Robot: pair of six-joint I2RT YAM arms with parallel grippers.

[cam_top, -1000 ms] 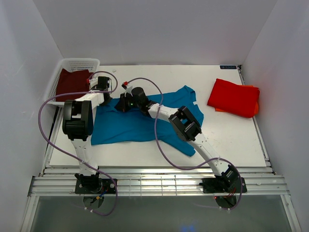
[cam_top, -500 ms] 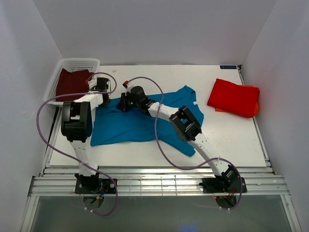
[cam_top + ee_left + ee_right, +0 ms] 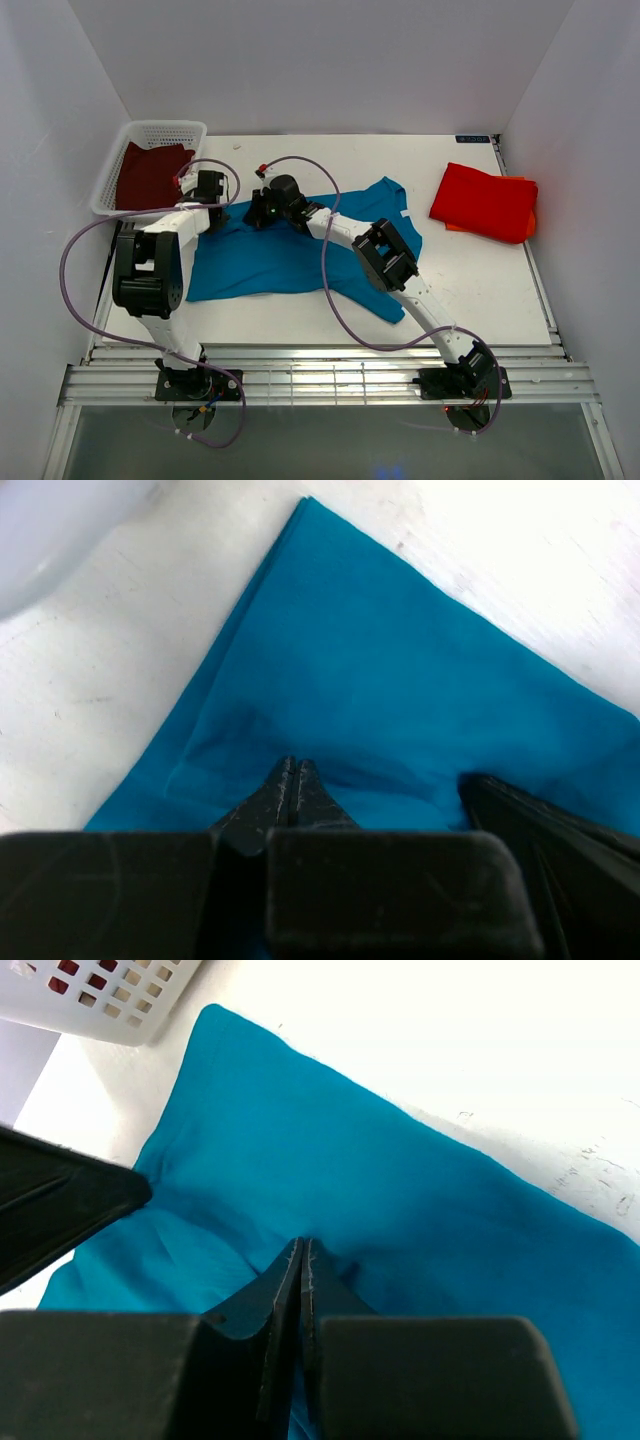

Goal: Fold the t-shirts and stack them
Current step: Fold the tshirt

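The teal-blue t-shirt (image 3: pixel 290 258) lies spread on the table's left half, and it fills the left wrist view (image 3: pixel 380 680) and the right wrist view (image 3: pixel 380 1190). My left gripper (image 3: pixel 213 203) (image 3: pixel 294 764) is shut on its far-left edge, where the cloth puckers at the tips. My right gripper (image 3: pixel 259 213) (image 3: pixel 303 1244) is shut on the same far edge, a little to the right. The red-orange t-shirt (image 3: pixel 485 203) lies folded at the far right. The dark maroon t-shirt (image 3: pixel 148 175) lies in the basket.
A white mesh basket (image 3: pixel 160 130) stands at the far left corner, close to my left gripper; its wall also shows in the right wrist view (image 3: pixel 100 995). Purple cables loop above both arms. The table's right edge runs just past the red-orange shirt.
My left gripper has risen a little and moved slightly nearer, while my right gripper has stayed nearly in place. My left arm's elbow has swung left and nearer.
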